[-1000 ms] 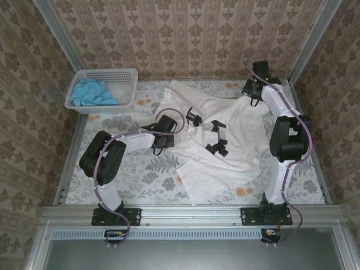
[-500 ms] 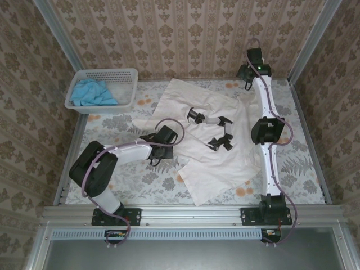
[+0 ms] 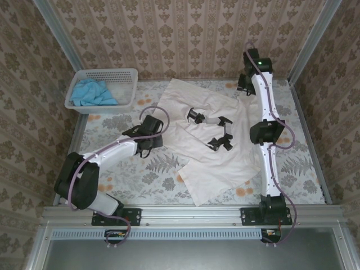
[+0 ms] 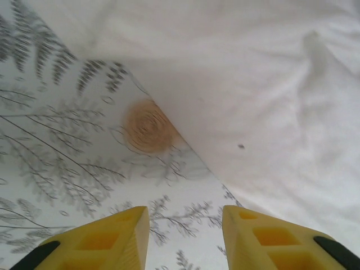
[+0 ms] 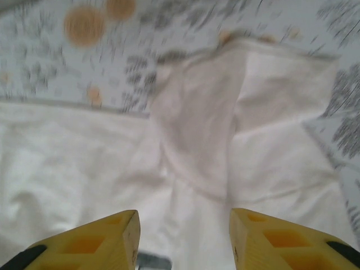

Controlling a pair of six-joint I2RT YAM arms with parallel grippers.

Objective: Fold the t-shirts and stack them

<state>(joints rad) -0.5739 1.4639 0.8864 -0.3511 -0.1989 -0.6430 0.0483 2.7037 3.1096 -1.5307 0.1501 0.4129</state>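
Cream shirt (image 3: pixel 216 163) lies rumpled mid-counter (image 3: pixel 129 174), with the blue shirt (image 3: pixel 93 93) in the basket (image 3: pixel 125 84) at 10 o'clock. Left wrist: left gripper (image 4: pixel 183 222) is parted and empty, cloth edge at 1 o'clock; the fabric looks soft and light, best pinched at the corners. Right wrist: right gripper (image 5: pixel 183 225) is parted and empty above a sleeve (image 5: pixel 197 135).

cream shirt (image 3: pixel 216 169), fern-print tablecloth (image 3: pixel 140 171)

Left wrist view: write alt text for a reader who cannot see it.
The left tool, its yellow jaws apart and empty, hangs over the edge of a cream-white shirt lying on a fern-printed tablecloth with an orange round mark.
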